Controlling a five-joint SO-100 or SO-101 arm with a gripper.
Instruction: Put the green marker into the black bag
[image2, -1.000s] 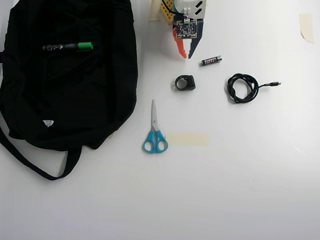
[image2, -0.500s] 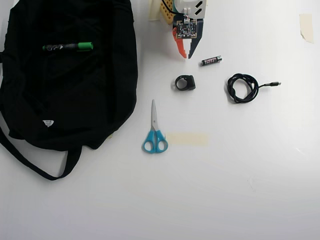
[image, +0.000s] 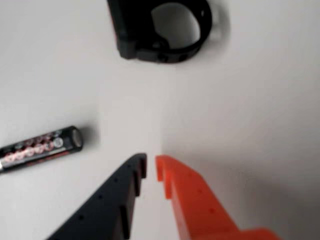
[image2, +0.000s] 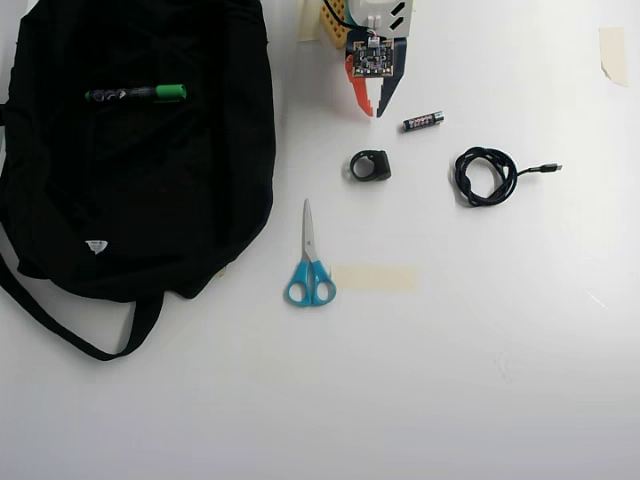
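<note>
The black bag (image2: 200, 200) lies flat at the left of the overhead view, with a small white tag (image2: 96, 246) and a long strap (image2: 60, 325). The green marker (image2: 135, 94) lies across the bag's upper part, green cap to the right. I cannot tell whether it is inside the bag or on its fabric. My gripper (image2: 371, 110) is at the top centre, well to the right of the bag. In the wrist view my gripper (image: 151, 162) has its black and orange jaws nearly together over bare table, holding nothing. The bag and marker are out of the wrist view.
A small AAA battery (image2: 423, 121) (image: 42, 146) lies just beside the gripper. A black ring-shaped part (image2: 380, 168) (image: 127, 30) sits ahead of the jaws. A coiled black cable (image2: 459, 172), blue-handled scissors (image2: 308, 240) and a strip of tape (image2: 373, 278) lie on the white table.
</note>
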